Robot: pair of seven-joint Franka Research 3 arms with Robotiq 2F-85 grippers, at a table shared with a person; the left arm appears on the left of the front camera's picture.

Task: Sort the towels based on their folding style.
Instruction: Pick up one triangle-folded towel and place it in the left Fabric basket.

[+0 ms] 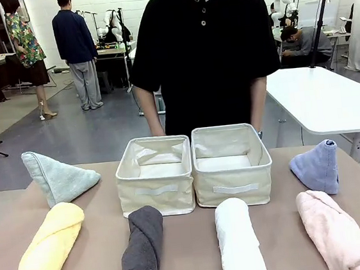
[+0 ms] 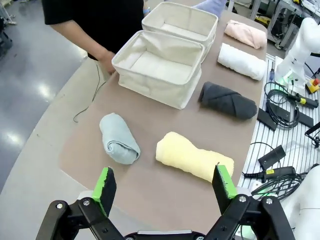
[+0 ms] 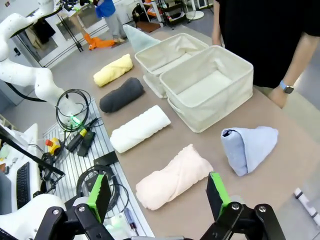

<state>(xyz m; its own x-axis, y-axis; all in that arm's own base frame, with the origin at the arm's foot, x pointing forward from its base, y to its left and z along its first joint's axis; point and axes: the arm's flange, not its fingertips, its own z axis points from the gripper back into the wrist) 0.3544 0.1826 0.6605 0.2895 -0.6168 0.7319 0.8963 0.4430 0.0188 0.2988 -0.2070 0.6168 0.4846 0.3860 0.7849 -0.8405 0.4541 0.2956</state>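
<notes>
Not started, by the look of it; all six towels out on the table (image 1: 192,250), none binned. Two cream bins (image 1: 156,192) side by side, touching, both empty; person's hand (image 2: 106,61) just behind the bins.

Four rolls in a row on the robot's side of the bins: yellow roll (image 1: 49,247) far left; grey roll (image 1: 142,248) just in front of the left one; white roll (image 1: 239,241) just in front of the right one; pink roll (image 1: 337,231) far right. Two cones level with the bins: green cone (image 1: 59,178) to their left; blue cone (image 1: 317,167) to their right.

Left gripper (image 2: 163,180) and right gripper (image 3: 157,187) hovering on the robot's side of the bins; jaws spread wide, pinching nothing.

Left to do: all six moves; presumably rolls in one bin, cones in the other.

Open room above the bins and around both cones; tighter at grey and white rolls, close to the bin walls; near ends of yellow and pink rolls close to the table's robot-side edge.
</notes>
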